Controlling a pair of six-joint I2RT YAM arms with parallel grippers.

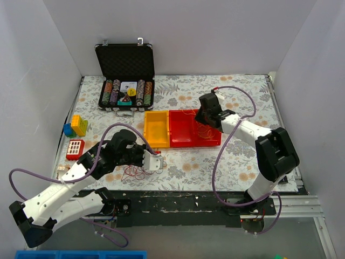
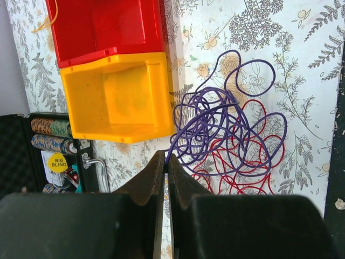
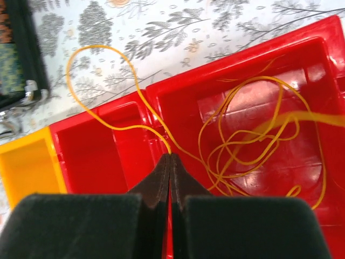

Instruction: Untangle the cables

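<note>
Near edge of table (image 2: 302,65): left hand (image 2: 166,157) closed, pinching one strand of purple cable (image 2: 226,124). Purple loops lie over red cable (image 2: 232,178), the tangle flat, long axis left-right along the near edge. Beyond it, yellow bin (image 2: 124,91). Farther right: right hand (image 3: 170,157) closed on orange cable (image 3: 291,117). Coils lie in red bin (image 3: 118,102); one loop arcs over its rim toward the case (image 1: 125,75).

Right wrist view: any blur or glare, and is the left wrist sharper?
Right wrist: the thin orange wire smears out of focus at the right edge, soft glare inside the red plastic bin. Left wrist: thin purple wire loops and red wire loops crisp; black jaws blurred.
</note>
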